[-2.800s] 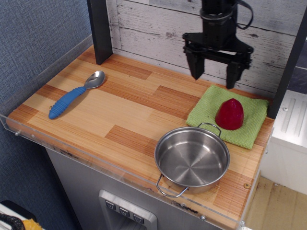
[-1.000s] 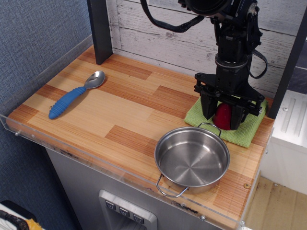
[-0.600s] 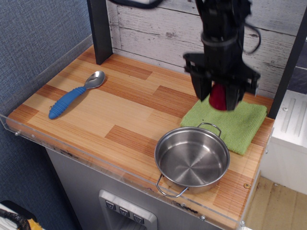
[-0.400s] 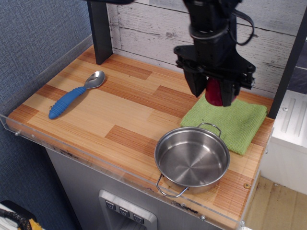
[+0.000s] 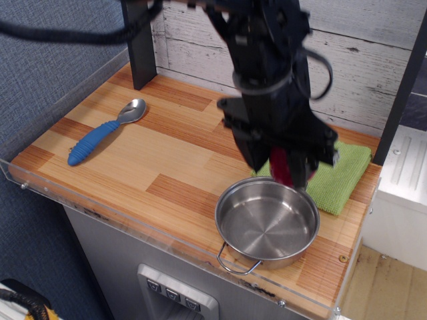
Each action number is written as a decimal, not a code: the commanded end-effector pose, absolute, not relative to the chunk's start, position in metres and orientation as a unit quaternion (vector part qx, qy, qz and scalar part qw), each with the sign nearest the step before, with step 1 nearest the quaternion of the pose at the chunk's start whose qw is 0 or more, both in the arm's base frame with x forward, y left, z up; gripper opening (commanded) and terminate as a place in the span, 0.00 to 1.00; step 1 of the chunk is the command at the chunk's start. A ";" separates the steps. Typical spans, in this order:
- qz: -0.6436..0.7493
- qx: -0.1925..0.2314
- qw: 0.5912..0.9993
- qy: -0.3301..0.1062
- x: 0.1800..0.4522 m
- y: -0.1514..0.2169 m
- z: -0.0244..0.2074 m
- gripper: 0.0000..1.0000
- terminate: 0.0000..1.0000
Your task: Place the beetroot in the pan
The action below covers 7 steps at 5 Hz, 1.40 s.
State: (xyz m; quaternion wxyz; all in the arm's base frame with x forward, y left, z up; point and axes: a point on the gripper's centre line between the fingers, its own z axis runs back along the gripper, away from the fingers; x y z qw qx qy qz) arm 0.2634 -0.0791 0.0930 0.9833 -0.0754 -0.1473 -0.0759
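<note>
The shiny steel pan (image 5: pixel 267 223) with two wire loop handles stands at the front right of the wooden counter. My black gripper (image 5: pixel 280 167) hangs just above the pan's far rim, shut on the dark crimson beetroot (image 5: pixel 281 165). Only a strip of the beetroot shows between the fingers (image 5: pixel 252 155); the rest is hidden by the gripper body. The beetroot is held in the air, clear of the pan's inside.
A green cloth (image 5: pixel 340 175) lies behind the pan at the right, partly hidden by the arm. A blue-handled metal spoon (image 5: pixel 103 132) lies at the left. A dark post (image 5: pixel 139 40) stands at the back left. A clear plastic lip (image 5: pixel 100 212) runs along the counter's front edge.
My gripper came down onto the beetroot on the green cloth, shut on it, lifted it, and has carried it forward and left to just above the pan's far rim.
</note>
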 end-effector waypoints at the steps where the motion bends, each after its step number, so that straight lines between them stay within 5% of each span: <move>1: -0.088 -0.063 0.991 -0.083 0.249 -0.074 0.058 0.00 0.00; 3: -0.097 -0.064 0.993 -0.033 0.247 -0.073 0.031 0.00 0.00; 4: -0.103 -0.066 0.992 -0.025 0.246 -0.074 0.033 1.00 0.00; 5: -0.116 -0.068 0.990 -0.044 0.248 -0.077 0.046 1.00 0.00; 7: -0.114 -0.053 0.984 -0.127 0.254 -0.068 0.113 1.00 0.00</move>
